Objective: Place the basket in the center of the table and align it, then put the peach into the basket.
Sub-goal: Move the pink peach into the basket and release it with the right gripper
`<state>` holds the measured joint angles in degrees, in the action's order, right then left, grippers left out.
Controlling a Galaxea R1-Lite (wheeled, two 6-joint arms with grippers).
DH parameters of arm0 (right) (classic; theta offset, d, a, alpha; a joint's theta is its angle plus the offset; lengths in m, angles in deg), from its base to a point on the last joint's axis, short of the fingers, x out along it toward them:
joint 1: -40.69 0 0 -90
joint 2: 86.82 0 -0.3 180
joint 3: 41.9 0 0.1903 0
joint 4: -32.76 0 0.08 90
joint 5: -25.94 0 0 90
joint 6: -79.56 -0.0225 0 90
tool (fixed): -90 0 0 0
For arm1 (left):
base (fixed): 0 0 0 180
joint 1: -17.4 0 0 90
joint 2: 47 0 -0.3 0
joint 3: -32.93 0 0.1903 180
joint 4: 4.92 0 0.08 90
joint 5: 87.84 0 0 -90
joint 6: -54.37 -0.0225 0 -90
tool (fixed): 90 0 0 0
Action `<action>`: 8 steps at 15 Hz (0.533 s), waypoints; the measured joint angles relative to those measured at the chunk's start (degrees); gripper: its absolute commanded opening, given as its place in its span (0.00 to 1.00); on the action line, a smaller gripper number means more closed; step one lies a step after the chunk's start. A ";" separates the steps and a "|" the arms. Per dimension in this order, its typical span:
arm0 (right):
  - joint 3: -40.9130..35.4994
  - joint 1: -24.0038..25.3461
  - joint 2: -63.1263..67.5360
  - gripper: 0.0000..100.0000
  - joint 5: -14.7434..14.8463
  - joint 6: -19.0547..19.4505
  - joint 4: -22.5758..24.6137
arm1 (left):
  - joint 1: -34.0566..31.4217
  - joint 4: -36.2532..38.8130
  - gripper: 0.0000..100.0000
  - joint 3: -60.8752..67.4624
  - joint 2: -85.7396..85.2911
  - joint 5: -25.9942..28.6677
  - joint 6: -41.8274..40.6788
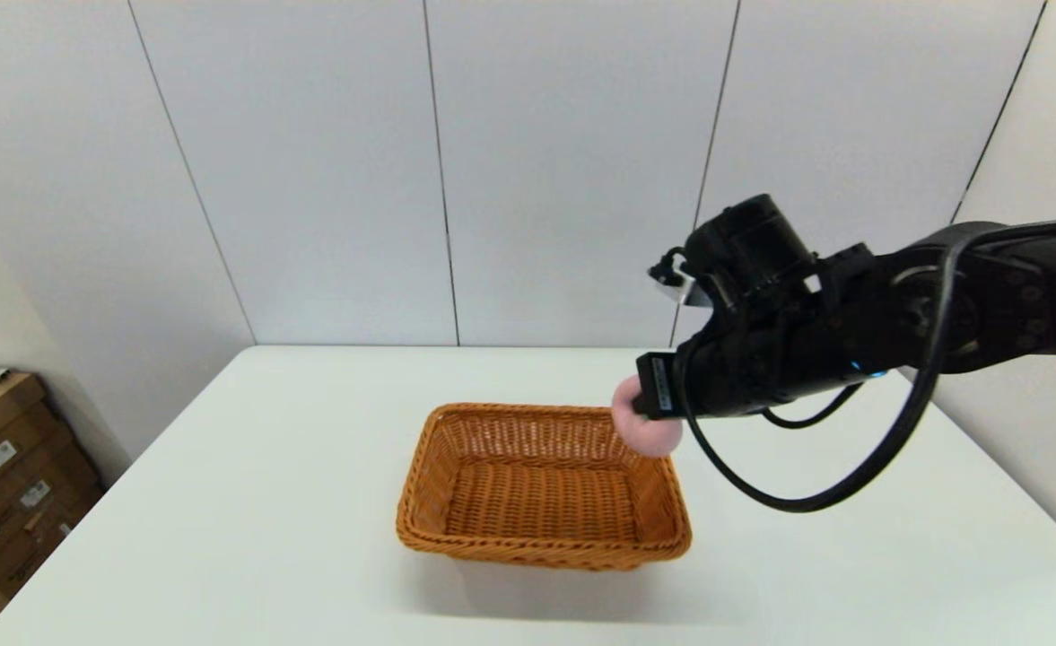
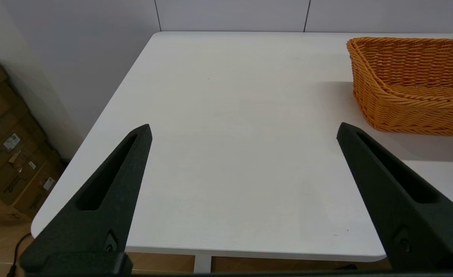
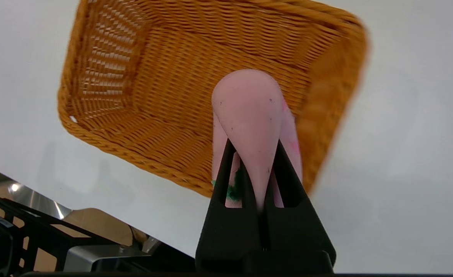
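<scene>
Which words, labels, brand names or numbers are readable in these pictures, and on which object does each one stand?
None can be read.
Cardboard boxes: white stickers and dark print, too blurred.
Right claw, shut on the peach: white label on its body, too small.
Basket, table, left claw (open): no text.

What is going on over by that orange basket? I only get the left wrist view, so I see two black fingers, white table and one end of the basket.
Observer: The right pincer holds the peach in the air at the basket's far right corner.
Visitor: Is anything in the basket yet?
Observer: No, the head view shows only bare weave inside.
Visitor: Is the peach held firmly?
Observer: In the right wrist view the fingers pinch it so hard that it bulges out between them.
</scene>
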<state>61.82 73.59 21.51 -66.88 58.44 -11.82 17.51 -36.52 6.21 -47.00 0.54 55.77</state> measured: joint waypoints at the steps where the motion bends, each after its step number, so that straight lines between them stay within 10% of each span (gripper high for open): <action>1: 1.65 1.00 2.12 0.00 0.00 -0.10 -0.01 | 0.00 0.02 1.00 0.00 0.00 -0.02 0.02; 5: 6.69 2.84 10.52 0.00 -0.01 -0.38 0.02 | 0.00 0.00 1.00 0.02 0.00 0.00 -0.02; 6: 7.61 2.95 12.32 1.00 -0.01 -0.38 0.02 | 0.00 0.02 1.00 0.02 0.00 -0.02 0.00; 8: 8.95 3.19 15.04 1.00 -0.11 -0.49 0.13 | 0.00 0.00 1.00 0.02 0.00 -0.02 0.00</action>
<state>70.77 76.78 36.55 -66.99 57.96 -11.69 17.51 -36.52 6.24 -47.00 0.52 55.77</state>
